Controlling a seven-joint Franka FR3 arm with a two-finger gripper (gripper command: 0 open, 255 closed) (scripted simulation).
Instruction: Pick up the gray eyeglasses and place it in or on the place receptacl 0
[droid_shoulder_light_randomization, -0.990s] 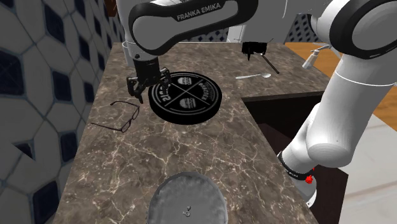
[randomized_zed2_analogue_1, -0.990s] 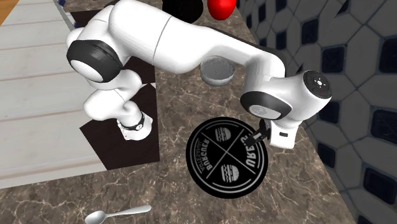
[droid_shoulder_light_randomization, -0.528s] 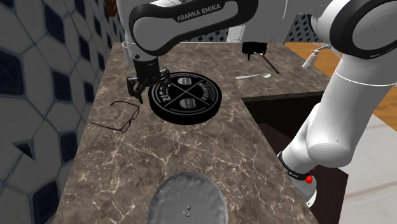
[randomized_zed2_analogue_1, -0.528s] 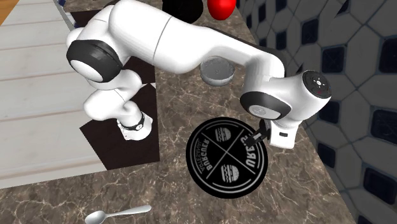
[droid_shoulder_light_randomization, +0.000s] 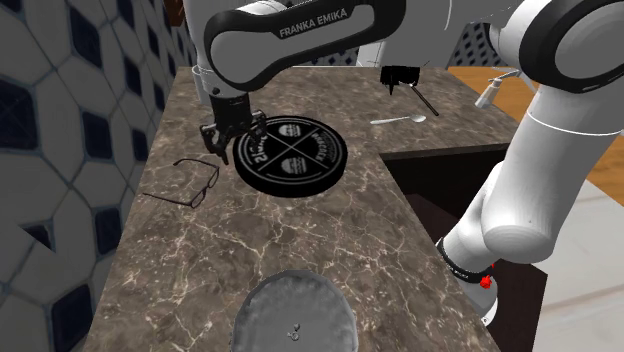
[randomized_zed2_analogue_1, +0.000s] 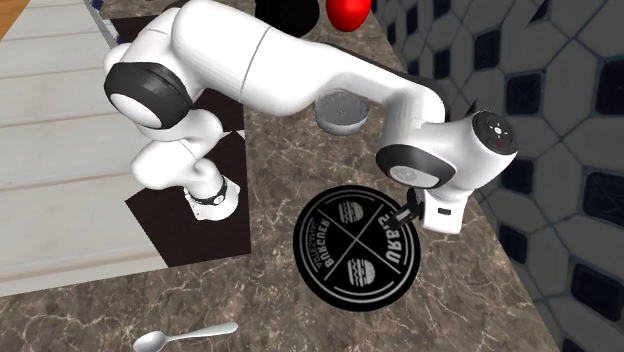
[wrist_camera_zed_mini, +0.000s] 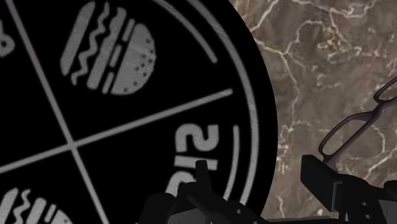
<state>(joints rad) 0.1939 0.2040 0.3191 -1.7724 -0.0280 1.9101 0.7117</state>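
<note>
Pincer (droid_shoulder_light_randomization: 235, 140) agape over edge of plate (droid_shoulder_light_randomization: 300, 160)

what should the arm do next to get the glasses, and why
Probably slide the gripper sideways off the plate, toward the shoulder view's left, until it hangs over the glasses. Its fingers stand open above the plate's rim, while the glasses lie on the counter beside the plate, so lowering here would likely meet the plate instead.
</note>
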